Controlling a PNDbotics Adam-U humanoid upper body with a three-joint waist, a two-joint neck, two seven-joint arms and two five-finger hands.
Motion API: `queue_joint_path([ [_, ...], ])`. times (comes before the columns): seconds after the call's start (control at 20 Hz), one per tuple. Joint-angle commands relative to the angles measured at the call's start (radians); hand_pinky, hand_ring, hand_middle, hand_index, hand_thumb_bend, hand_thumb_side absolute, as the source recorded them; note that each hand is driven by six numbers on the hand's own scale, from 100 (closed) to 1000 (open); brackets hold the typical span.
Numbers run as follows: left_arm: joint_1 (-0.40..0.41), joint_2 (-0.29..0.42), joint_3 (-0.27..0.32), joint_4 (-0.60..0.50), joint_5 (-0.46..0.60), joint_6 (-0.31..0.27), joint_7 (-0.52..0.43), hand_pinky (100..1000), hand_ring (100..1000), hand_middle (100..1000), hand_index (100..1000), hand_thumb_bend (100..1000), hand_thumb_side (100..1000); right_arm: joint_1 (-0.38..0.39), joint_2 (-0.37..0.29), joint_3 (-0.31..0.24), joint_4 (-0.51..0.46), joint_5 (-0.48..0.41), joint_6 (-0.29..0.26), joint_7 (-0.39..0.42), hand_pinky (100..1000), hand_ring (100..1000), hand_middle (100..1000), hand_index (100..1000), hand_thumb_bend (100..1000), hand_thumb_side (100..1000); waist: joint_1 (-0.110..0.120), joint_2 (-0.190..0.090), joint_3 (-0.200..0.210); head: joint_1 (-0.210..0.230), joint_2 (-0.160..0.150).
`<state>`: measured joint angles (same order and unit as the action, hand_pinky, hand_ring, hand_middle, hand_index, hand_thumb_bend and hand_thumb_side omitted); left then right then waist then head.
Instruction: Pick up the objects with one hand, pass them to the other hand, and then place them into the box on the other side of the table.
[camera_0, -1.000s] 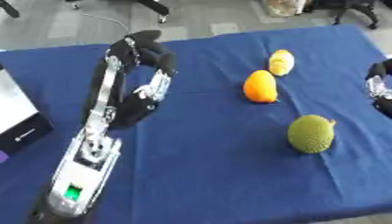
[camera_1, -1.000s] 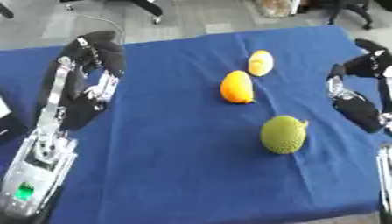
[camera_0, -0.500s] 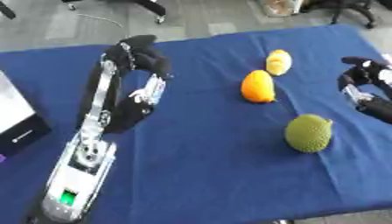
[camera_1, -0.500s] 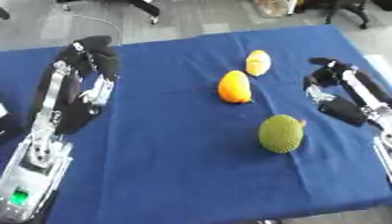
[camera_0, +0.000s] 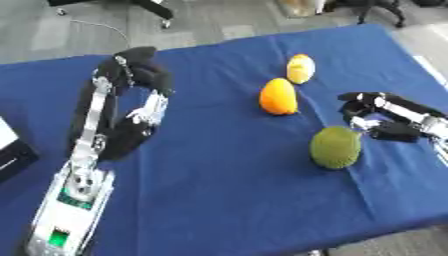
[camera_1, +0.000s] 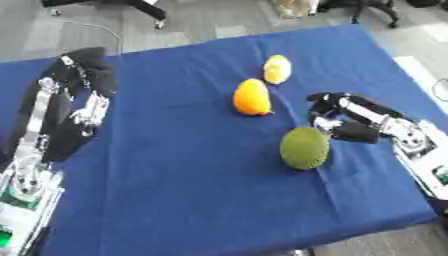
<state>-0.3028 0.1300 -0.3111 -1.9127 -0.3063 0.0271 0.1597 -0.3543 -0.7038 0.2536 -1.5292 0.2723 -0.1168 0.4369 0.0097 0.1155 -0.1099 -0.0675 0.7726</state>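
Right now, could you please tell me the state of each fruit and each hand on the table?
Green fruit: resting on the blue cloth, not held, right hand just beside it.
Orange fruit: resting on the cloth, untouched.
Yellow fruit: resting on the cloth, untouched, farthest back.
Right hand: open, fingers spread next to the green fruit, holding nothing.
Left hand: raised over the cloth, holding nothing.
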Motion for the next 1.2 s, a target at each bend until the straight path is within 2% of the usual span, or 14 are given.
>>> queue_joint_path([
  [0.05,-0.007,0.004,0.001,-0.011,-0.006,-0.001,-0.004,647,563,590,794,264,603,-0.018,-0.056,0.016,-0.001,0.007,-0.018,0.033,812,824,793,959,100,806,-0.011,-0.023,0.001,-0.003,-0.003],
  [0.6,-0.003,0.008,0.000,-0.003,-0.012,-0.005,-0.004,648,564,591,795,258,606,-0.004,-0.118,0.072,-0.019,-0.011,-0.042,0.106,815,825,791,962,100,853,-0.025,-0.020,0.008,-0.003,-0.003],
  [0.8,0.001,0.009,0.000,-0.001,-0.013,-0.008,-0.004,648,564,591,795,256,607,0.000,-0.136,0.079,-0.023,-0.003,-0.047,0.123,820,817,786,963,100,815,-0.029,-0.020,0.010,0.003,-0.003],
  [0.9,0.002,0.009,-0.001,0.000,-0.013,-0.009,-0.003,649,565,591,795,255,608,0.003,-0.139,0.080,-0.024,0.005,-0.049,0.133,820,812,769,959,100,701,-0.031,-0.019,0.010,0.005,-0.003],
  [1.0,0.003,0.009,-0.001,0.001,-0.013,-0.010,-0.004,649,565,591,796,255,608,0.005,-0.137,0.079,-0.018,0.015,-0.051,0.144,818,804,757,951,100,550,-0.032,-0.018,0.010,0.005,-0.003],
  [1.1,0.004,0.010,-0.001,0.001,-0.014,-0.010,-0.003,649,565,591,796,253,608,0.006,-0.134,0.076,-0.011,0.033,-0.055,0.148,805,764,695,918,100,215,-0.032,-0.018,0.011,0.006,-0.003],
  [1.15,0.004,0.010,0.000,0.001,-0.014,-0.010,-0.003,649,565,591,796,253,607,0.006,-0.133,0.074,-0.008,0.046,-0.059,0.147,795,731,629,891,100,150,-0.032,-0.018,0.011,0.006,-0.003],
  [1.2,0.004,0.010,0.000,0.001,-0.014,-0.010,-0.002,649,565,591,796,252,607,0.005,-0.131,0.071,-0.006,0.062,-0.063,0.141,783,696,579,864,100,159,-0.032,-0.019,0.011,0.006,-0.003],
])
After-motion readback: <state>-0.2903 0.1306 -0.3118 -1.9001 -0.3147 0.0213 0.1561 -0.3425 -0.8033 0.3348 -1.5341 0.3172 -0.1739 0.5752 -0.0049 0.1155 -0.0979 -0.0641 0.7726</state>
